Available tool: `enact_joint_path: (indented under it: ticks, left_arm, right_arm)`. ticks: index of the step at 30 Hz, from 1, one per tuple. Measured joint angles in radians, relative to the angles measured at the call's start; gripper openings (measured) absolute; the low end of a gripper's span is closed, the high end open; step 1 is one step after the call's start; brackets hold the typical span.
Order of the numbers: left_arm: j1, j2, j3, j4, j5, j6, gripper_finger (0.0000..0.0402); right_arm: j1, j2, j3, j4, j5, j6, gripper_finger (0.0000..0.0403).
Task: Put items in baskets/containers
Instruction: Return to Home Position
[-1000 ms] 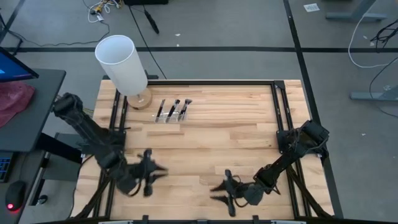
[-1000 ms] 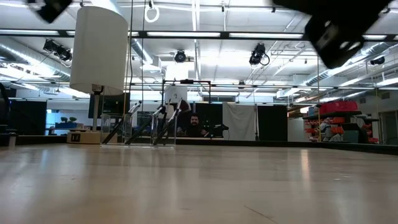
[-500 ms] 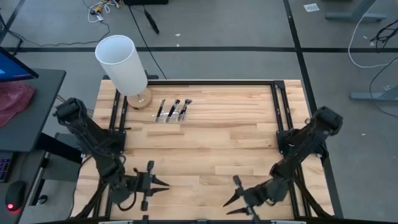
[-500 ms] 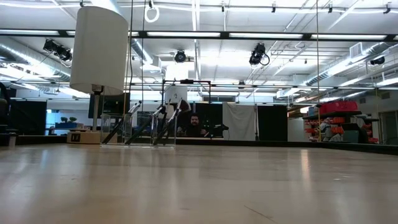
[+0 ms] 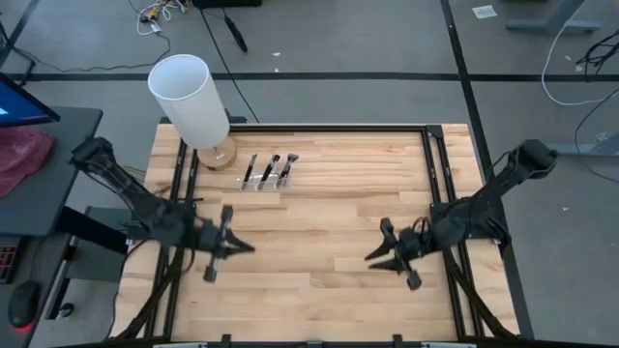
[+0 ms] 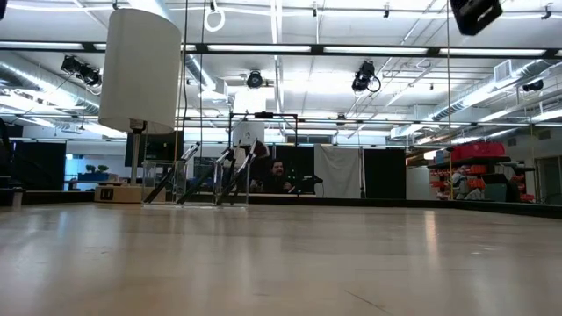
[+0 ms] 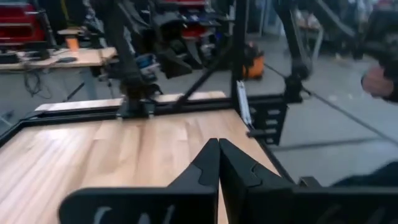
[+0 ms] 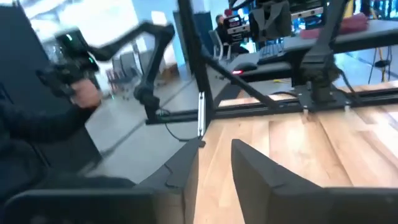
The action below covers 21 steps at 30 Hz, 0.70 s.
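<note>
3 dark brushes [image 5: 270, 168] lean in a clear holder [image 5: 259, 185] (left fingers [image 7: 205, 172] closed, right fingers [image 8: 264, 180] parted, empty).

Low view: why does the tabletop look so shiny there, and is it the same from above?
Low view: the camera skims the tabletop, so it mirrors the bright ceiling strip lights as a pale sheen. High view: the same wood looks matte and evenly lit around the left pincer and right pincer.

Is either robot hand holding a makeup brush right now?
No: from above, the left hand and right hand hang empty over the table, while the brushes stand in the clear holder.
</note>
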Motion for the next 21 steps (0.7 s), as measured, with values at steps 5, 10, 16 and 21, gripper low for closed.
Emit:
enact_joint_path:
  ticks: [5,10,16,21]
  left_arm:
    - [0.084,-0.234,-0.143,-0.001,0.039,-0.033,0.0005]
    - [0.110,-0.464,-0.301,0.003,0.042,-0.078,0.0003]
    - [0.110,-0.681,-0.450,0.005,0.036,-0.109,0.0005]
    - [0.170,-0.820,-0.519,-0.009,0.032,-0.097,0.0003]
  right_arm:
    - [-0.070,-0.165,-0.118,0.010,-0.010,0.037,0.0075]
    - [-0.086,-0.303,-0.196,0.017,-0.058,0.038,0.0055]
    - [-0.087,-0.429,-0.282,0.008,-0.062,0.052,0.0039]
    - [-0.124,-0.509,-0.347,0.014,-0.087,0.045,0.0038]
